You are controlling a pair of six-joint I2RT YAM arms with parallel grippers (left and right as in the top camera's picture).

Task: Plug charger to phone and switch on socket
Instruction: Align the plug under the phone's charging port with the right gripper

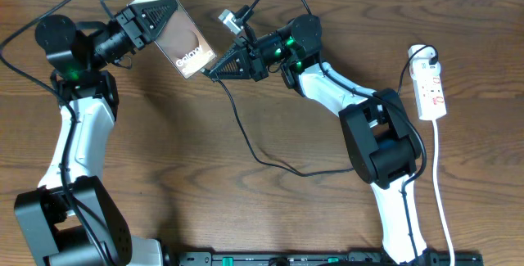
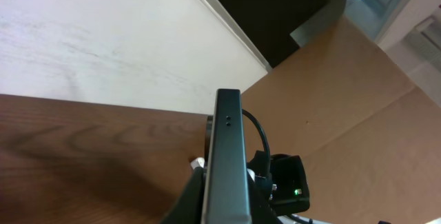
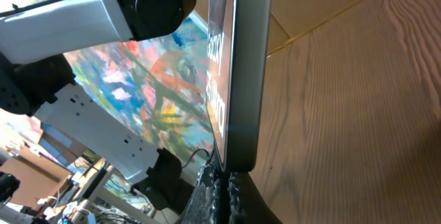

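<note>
**Phone and charger held end to end; socket lying apart**

Finding the left tool (image 1: 149,19) clamped on the upper end of the phone (image 1: 185,42), near the far edge of the surface (image 1: 246,217), left of centre. Noting the screen with its white lettering facing up in the overhead view, the long axis running diagonally down toward the right arm. Seeing the phone (image 2: 227,158) edge-on in the left wrist view, rising from between the dark fingers at the bottom of the frame, with two small holes showing on its end face.

Finding the right tool (image 1: 210,73) pinched fully together, its tips meeting the phone's lower end. Tracing the charger (image 1: 248,145) as a thin black line out of those tips, down across the bare wood and curving right toward the base of the right arm (plug tip itself hidden between the pads, so judging the grip from the cable's exit point). Seeing, in the right wrist view, the closed fingers (image 3: 207,200) directly under the lower edge of the phone (image 3: 244,79), touching or all but touching. Failing to confirm seating of the plug in the port.

Noting the socket (image 1: 431,86) lying flat at the right side of the surface, well apart from both tools, black plug in its far end, white cord trailing toward the near edge. Failing to read the switch position at this size.
</note>
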